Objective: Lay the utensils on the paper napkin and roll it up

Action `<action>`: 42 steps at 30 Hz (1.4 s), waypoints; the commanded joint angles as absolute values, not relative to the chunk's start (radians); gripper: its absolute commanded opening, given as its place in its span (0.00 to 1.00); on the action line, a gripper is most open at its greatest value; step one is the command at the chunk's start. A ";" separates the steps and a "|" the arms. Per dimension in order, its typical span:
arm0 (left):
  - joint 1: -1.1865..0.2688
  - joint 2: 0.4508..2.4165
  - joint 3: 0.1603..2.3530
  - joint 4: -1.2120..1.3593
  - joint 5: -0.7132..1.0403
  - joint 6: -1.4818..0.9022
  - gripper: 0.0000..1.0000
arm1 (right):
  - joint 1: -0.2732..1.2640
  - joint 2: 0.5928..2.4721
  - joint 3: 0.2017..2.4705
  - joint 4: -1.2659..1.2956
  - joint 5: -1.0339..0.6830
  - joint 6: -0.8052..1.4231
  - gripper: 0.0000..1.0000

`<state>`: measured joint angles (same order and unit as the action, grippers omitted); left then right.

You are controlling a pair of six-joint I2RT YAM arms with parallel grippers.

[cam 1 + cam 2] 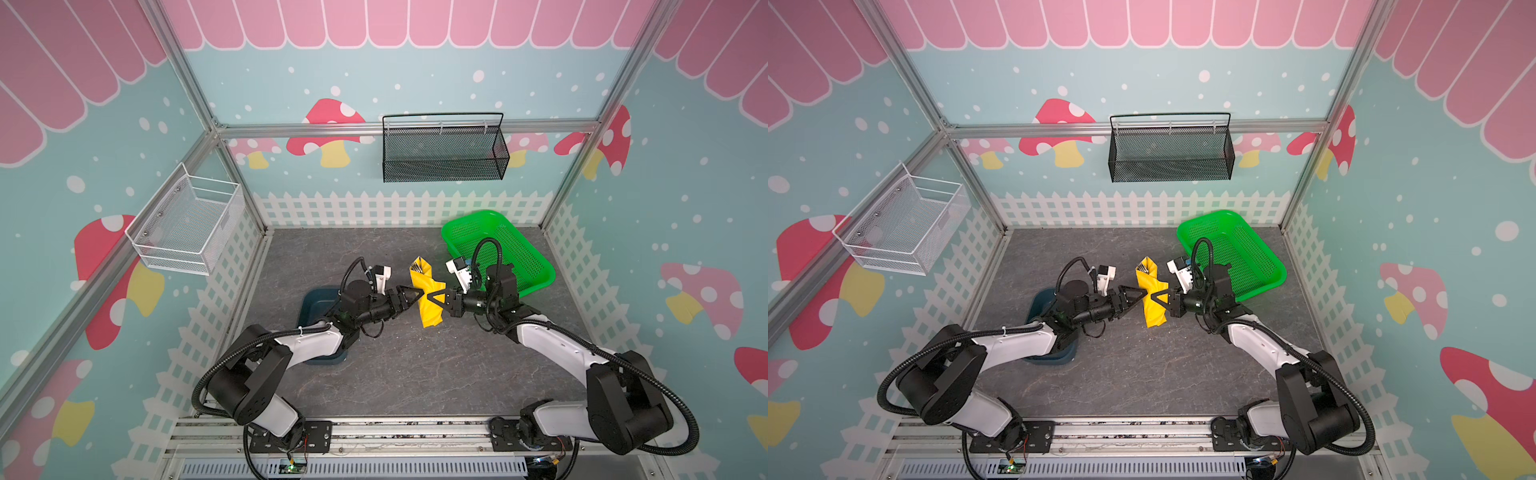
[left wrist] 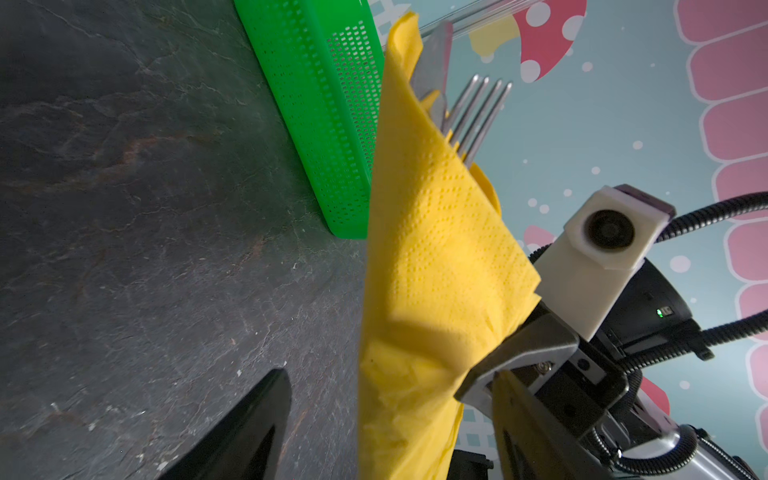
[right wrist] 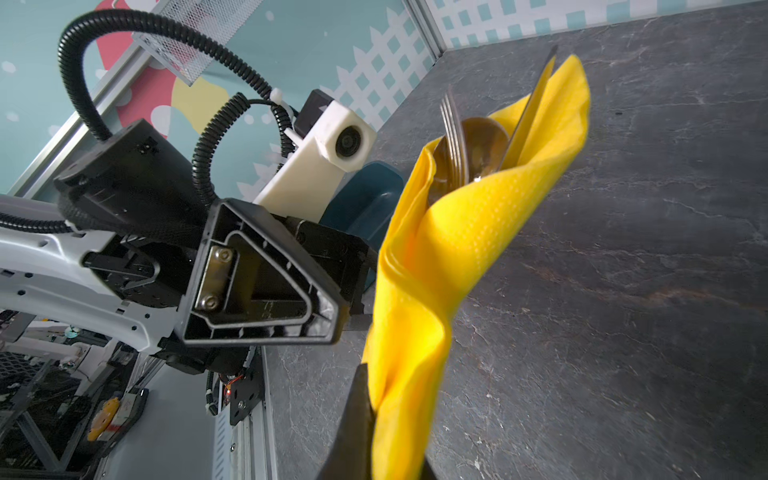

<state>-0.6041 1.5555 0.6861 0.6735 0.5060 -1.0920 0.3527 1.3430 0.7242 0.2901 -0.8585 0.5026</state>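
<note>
The yellow paper napkin (image 1: 428,301) (image 1: 1153,301) is rolled into a cone round the utensils and hangs above the dark table, between both arms. Fork tines (image 2: 478,112), a spoon bowl (image 3: 486,141) and a knife blade (image 3: 536,95) stick out of its far end (image 1: 417,270). My right gripper (image 1: 431,298) (image 3: 390,440) is shut on the roll's lower part. On the roll's other side, my left gripper (image 1: 419,296) (image 2: 386,432) is open; its jaws straddle the napkin (image 2: 432,257), and one finger (image 2: 249,428) stands well apart from it.
A green perforated basket (image 1: 523,266) (image 2: 324,124) sits at the back right of the table. A dark blue tray (image 1: 316,307) (image 3: 365,199) lies under the left arm. A black mesh basket (image 1: 444,149) hangs on the back wall, a white wire one (image 1: 187,224) on the left wall.
</note>
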 commanded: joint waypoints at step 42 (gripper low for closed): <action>-0.631 1.692 0.761 1.095 0.590 -1.256 0.36 | 0.350 1.341 0.720 0.480 -1.073 0.621 0.00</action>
<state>-0.6250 1.6794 0.7452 1.0336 0.6029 -1.2304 0.3523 1.3430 0.7334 0.4217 -1.0435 0.6178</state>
